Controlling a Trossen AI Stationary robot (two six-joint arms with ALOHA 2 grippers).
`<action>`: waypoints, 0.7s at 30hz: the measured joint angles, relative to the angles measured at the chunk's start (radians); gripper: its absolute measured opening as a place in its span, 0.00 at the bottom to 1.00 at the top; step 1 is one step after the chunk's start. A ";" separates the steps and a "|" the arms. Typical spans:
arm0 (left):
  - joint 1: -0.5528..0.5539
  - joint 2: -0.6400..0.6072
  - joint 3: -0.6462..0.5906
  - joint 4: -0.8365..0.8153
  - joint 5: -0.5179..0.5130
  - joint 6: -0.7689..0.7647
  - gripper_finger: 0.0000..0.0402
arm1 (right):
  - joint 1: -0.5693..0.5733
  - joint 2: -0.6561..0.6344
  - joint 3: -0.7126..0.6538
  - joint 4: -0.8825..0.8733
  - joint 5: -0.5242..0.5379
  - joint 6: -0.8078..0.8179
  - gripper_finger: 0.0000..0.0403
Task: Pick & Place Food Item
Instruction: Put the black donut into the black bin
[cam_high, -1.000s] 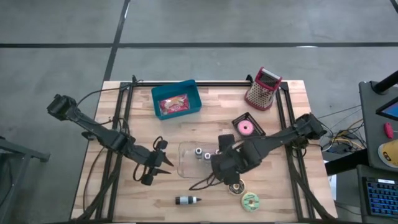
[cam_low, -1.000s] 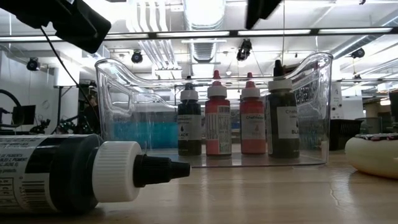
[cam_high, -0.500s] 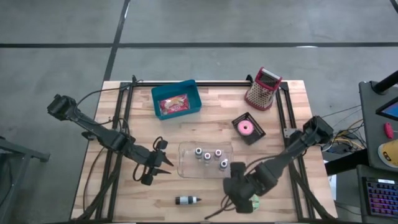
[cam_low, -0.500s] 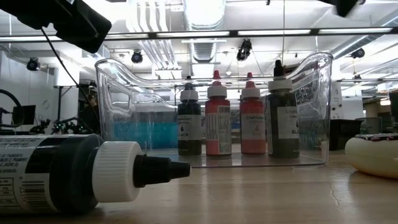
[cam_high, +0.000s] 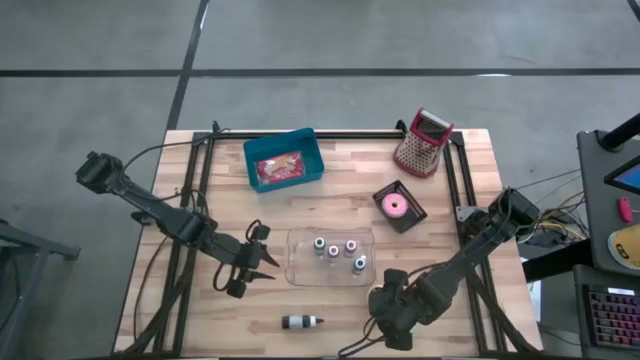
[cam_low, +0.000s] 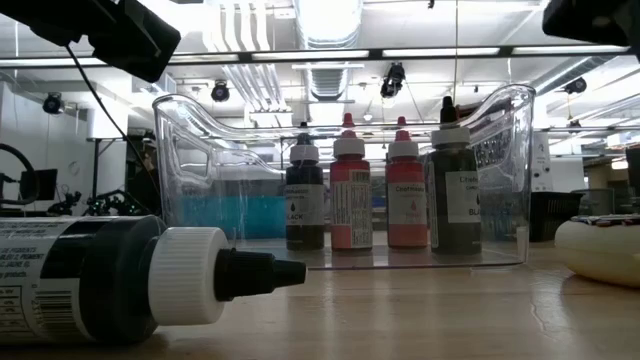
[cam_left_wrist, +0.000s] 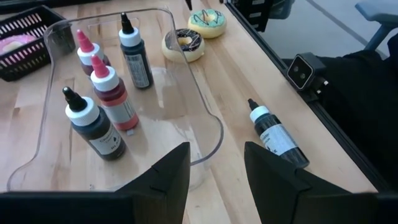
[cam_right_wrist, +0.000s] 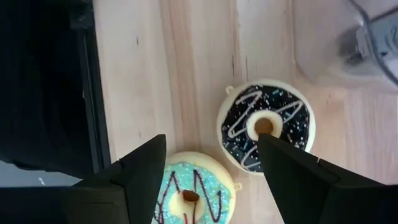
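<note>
right hand (cam_right_wrist: 208, 180): open, empty, above doughnuts | chocolate doughnut (cam_right_wrist: 266, 124): probably light, squashy | grip: across ring, gently

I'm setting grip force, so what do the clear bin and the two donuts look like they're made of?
Clear bin: likely rigid glossy plastic; see-through, with reflections. Chocolate donut and teal donut: probably soft foam or rubber toys; matte, with painted drizzle and small loops at their edges. Softness is a guess.
</note>
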 joint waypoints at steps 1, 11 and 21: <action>0.000 0.000 0.000 0.004 0.000 0.004 0.39 | 0.000 0.000 -0.003 0.000 0.000 0.004 0.62; 0.000 0.000 0.000 0.023 -0.005 0.023 0.39 | -0.001 0.000 -0.064 0.013 0.003 0.047 0.63; 0.000 0.000 0.000 0.023 -0.008 0.023 0.39 | -0.010 0.002 -0.106 0.117 -0.011 0.056 0.76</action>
